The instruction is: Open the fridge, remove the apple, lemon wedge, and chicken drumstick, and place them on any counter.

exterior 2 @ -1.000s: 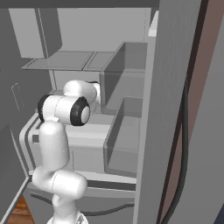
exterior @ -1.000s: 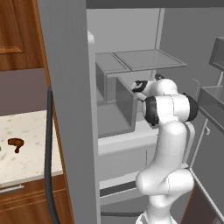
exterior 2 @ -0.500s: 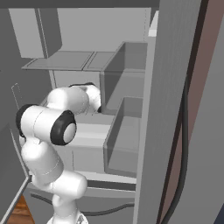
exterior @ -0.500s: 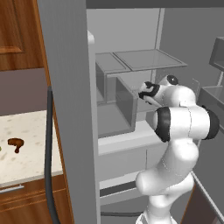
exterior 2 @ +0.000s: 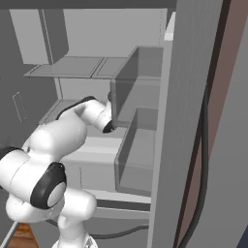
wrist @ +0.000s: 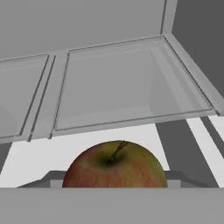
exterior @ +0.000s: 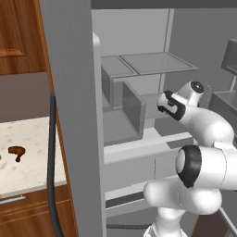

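Hand view: round red-green apple (wrist: 115, 165) sits close ahead inside the open grey fridge (exterior: 139, 69); whether the gripper holds it, I cannot tell.

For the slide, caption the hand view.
Apple close before the hand camera, stem up, below the fridge's glass shelves.

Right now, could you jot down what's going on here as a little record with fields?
fridge: door swung open, grey shelves and bins showing inside
arm: reaching into the fridge interior
apple: reddish-green, stem up, close in front of the hand camera
pincer: fingertips visible on either side of the apple, grip on the apple unclear
chicken drumstick: lying on the counter left of the fridge
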Motion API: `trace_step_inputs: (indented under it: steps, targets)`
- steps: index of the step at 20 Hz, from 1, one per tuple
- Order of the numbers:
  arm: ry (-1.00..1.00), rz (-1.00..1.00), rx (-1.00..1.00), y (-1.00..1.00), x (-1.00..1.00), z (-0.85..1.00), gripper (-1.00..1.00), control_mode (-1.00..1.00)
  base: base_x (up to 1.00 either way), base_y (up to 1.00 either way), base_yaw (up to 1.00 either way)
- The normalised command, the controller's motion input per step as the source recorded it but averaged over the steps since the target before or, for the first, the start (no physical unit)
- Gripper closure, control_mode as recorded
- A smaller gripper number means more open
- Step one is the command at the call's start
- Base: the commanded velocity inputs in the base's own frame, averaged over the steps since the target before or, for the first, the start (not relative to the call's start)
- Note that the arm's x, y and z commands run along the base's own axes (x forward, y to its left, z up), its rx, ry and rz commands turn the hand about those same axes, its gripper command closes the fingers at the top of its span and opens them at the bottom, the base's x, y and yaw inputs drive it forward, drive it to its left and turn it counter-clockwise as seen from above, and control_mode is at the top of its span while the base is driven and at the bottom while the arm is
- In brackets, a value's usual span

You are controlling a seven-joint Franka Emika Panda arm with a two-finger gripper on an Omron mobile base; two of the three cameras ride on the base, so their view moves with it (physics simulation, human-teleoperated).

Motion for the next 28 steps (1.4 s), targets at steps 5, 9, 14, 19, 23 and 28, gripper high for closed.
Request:
trace_step_inputs:
  steps: [5, 9, 14, 19, 23, 28]
  targets:
    - [0.0, 0.05, 0.0, 0.1, -0.68, 0.6, 1.0, -1.0, 0.0, 0.0, 0.0]
    - [0.01, 0.06, 0.0, 0.21, -0.7, 0.53, 1.0, -1.0, 0.0, 0.0, 0.0]
    - [0.08, 0.09, 0.0, 0.23, -0.75, 0.47, 1.0, -1.0, 0.0, 0.0, 0.0]
    - [0.15, 0.13, 0.0, 0.34, -0.61, 0.36, 1.0, -1.0, 0.0, 0.0, 0.0]
    - [0.12, 0.12, 0.0, 0.38, -0.68, 0.35, 1.0, -1.0, 0.0, 0.0, 0.0]
    - [0.02, 0.04, -0.01, 0.5, -0.76, 0.23, 1.0, -1.0, 0.0, 0.0, 0.0]
